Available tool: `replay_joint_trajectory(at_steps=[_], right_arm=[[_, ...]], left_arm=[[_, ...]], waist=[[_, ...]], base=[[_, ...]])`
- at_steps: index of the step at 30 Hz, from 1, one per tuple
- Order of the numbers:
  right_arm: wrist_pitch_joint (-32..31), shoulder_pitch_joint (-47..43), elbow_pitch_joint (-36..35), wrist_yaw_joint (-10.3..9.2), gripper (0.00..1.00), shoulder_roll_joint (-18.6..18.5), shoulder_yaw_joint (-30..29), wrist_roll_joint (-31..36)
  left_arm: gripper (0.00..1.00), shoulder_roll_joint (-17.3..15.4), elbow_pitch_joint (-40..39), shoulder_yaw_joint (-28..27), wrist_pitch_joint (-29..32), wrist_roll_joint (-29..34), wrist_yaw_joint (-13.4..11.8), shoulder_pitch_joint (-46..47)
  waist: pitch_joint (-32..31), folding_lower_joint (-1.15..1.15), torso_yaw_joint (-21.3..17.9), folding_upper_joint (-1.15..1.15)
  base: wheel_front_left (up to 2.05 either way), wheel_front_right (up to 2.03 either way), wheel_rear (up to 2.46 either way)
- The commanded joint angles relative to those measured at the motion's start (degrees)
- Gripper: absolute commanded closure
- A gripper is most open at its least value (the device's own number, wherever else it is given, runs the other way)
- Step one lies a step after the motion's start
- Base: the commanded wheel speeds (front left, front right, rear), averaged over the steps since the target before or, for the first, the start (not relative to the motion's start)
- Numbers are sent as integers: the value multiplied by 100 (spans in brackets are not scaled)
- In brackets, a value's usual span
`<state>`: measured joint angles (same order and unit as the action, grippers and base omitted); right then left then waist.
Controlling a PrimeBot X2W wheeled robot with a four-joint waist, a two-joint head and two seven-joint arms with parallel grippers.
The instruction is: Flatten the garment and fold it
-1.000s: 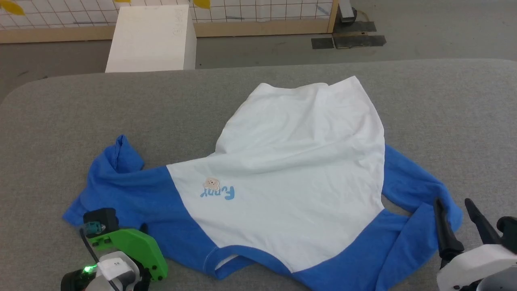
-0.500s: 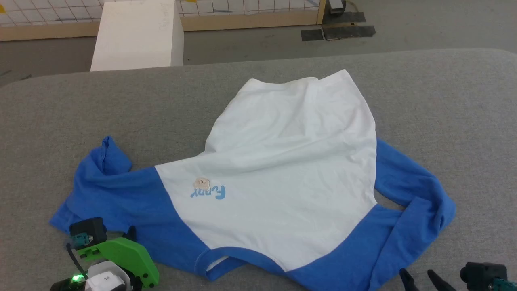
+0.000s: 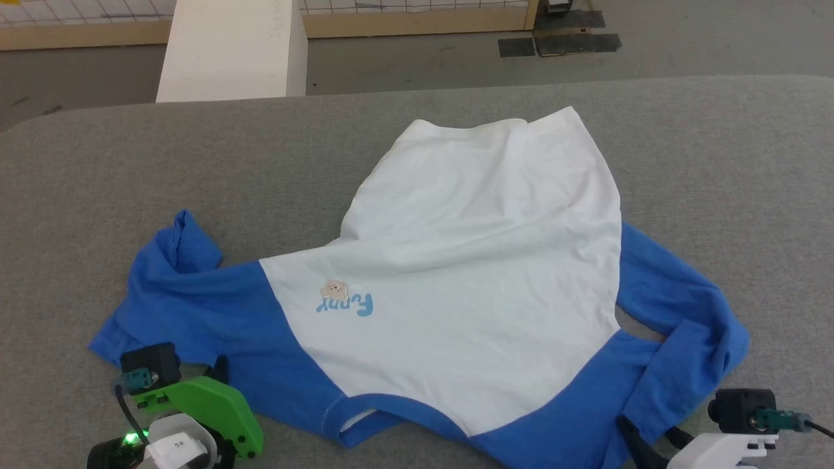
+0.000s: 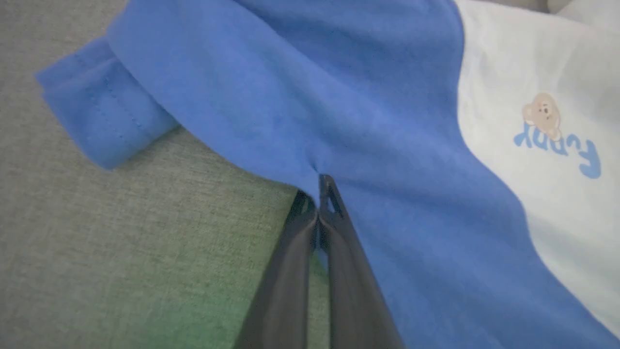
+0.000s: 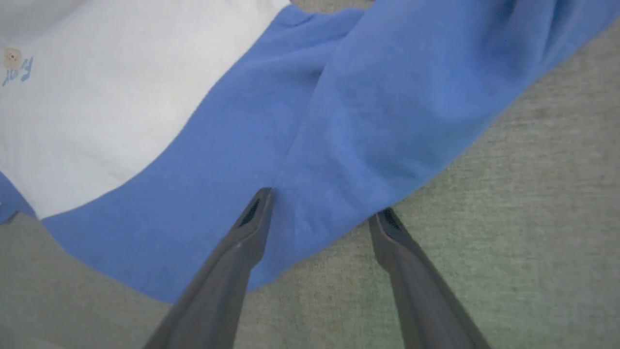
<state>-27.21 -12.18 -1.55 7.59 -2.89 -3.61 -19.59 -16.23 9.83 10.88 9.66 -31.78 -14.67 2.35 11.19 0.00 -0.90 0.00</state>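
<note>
The garment [image 3: 456,273], a T-shirt with a white body and blue sleeves, lies crumpled on the grey table [image 3: 98,163] with its neckband toward me and its light-blue print [image 3: 345,303] left of centre. My left gripper [image 3: 220,370] is at the lower left, behind a green bracket. In the left wrist view it [image 4: 319,184] is shut on the near edge of the blue sleeve [image 4: 290,97]. My right gripper [image 3: 655,435] is at the lower right. In the right wrist view it [image 5: 322,211] is open, its fingers straddling the edge of the folded blue sleeve [image 5: 387,111].
A white box [image 3: 231,49] stands on the floor just past the table's far edge. Behind it run a wooden rail with a grid fence [image 3: 417,23] and dark mats [image 3: 560,42]. Bare grey tabletop surrounds the shirt on the left, right and far sides.
The camera has shifted. My left gripper has closed on the blue sleeve's edge. My right gripper has dropped from beside the right sleeve to that sleeve's near edge, still open.
</note>
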Motion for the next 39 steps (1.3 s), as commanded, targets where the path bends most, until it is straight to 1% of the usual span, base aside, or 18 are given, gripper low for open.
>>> replay_joint_trajectory(at_steps=[1,2,3,7,10,13,16,20,22,24,26,30,33,36,39], right_arm=[[-128,183,169,-10,66,2,-36,13],[-96,208,165,-10,87,2,-44,-6],[-64,222,162,-10,100,2,-54,-29],[156,203,44,-10,100,2,-166,-61],[290,142,-164,-10,100,2,-314,-50],[370,104,-540,-10,100,2,-457,-67],[342,151,-1113,-10,100,2,-606,15],[50,438,-1941,-10,100,2,-716,326],[-184,727,-2303,-10,100,2,-711,501],[-493,1079,-2585,-10,100,-59,-622,734],[-793,1538,-2736,-10,100,-206,-521,790],[-1316,2701,-2549,-10,100,-761,-344,700],[-1600,3803,-2142,-10,100,-1156,-179,573],[-1707,4864,-1667,-10,100,-1426,7,510],[-1643,5971,-1069,-10,100,-1618,195,567]], left_arm=[[100,-36,64,30,8,-17,26,42],[100,-33,71,40,9,-26,37,41],[100,-27,77,43,6,-38,47,40],[100,-16,63,28,-135,-49,80,40],[100,18,-52,-59,-391,-107,141,62],[100,151,-347,-248,-642,-394,295,77],[100,227,-830,-433,-797,-703,492,140],[100,261,-1558,-644,-817,-1083,691,368],[100,219,-1874,-719,-752,-1219,766,589],[100,180,-2147,-745,-593,-1336,780,877],[100,147,-2374,-758,-385,-1458,752,1217],[100,40,-2524,-861,-16,-1651,649,2106],[100,-2,-2361,-1065,186,-1842,480,2935],[100,-86,-2053,-1229,281,-1896,322,3718],[100,-146,-1646,-1406,290,-1924,138,4538]], waist=[[3,0,43,0],[-1,0,50,0],[-9,0,54,0],[-61,0,51,0],[-153,0,27,0],[-257,0,-13,0],[-371,0,-70,0],[-463,0,-139,0],[-468,0,-163,0],[-448,0,-176,0],[-372,0,-200,0],[-82,0,-230,0],[277,0,-273,0],[647,0,-293,0],[1076,0,-322,0]], base=[[0,0,0],[0,0,0],[0,0,0],[0,0,0],[0,0,0],[0,0,0],[0,0,0],[0,0,0],[0,0,0],[0,0,0],[0,0,0],[0,0,0],[0,0,0],[0,0,0],[0,0,0]])
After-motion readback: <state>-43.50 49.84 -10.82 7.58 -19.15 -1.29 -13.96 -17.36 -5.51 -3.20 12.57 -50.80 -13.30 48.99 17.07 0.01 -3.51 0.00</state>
